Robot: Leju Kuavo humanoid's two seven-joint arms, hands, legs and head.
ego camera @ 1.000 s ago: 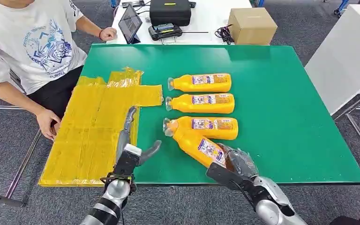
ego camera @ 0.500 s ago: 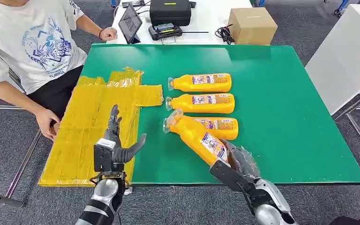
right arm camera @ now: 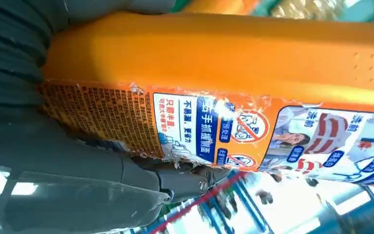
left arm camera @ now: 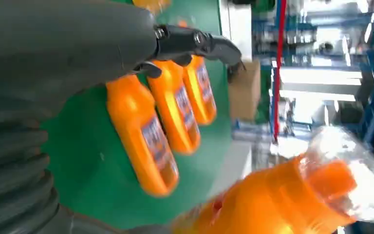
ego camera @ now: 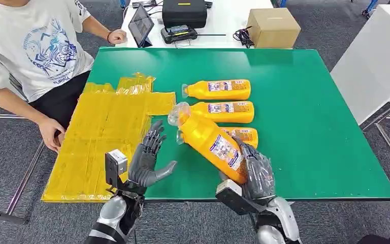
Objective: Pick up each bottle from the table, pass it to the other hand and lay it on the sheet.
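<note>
Held bottle: we've got the orange plastic bottle with the clear cap off the green table, gripped low on its body by our right hand, fingers wrapped round the labelled end.
Long axis: it runs from the base in our right hand up towards ten o'clock, the cap end leading, tilted above the table.
Left hand: our left hand holds nothing, fingers spread and palm turned to the bottle, waiting at about seven to eight o'clock from the cap.
Key relation: the cap end points just past our left fingertips; the two are near but apart, so we judge the handover not yet made.
Sheet: the yellow crinkled plastic sheet lies beyond the left hand at nine o'clock, nearer that arm.
Others: three more orange bottles lie side by side on the table at twelve o'clock of the held one.
Hard to see: the nearest lying bottle is mostly hidden behind the held one; the left wrist view is blurred, and the right wrist view gives us label and fingers, no cap.
</note>
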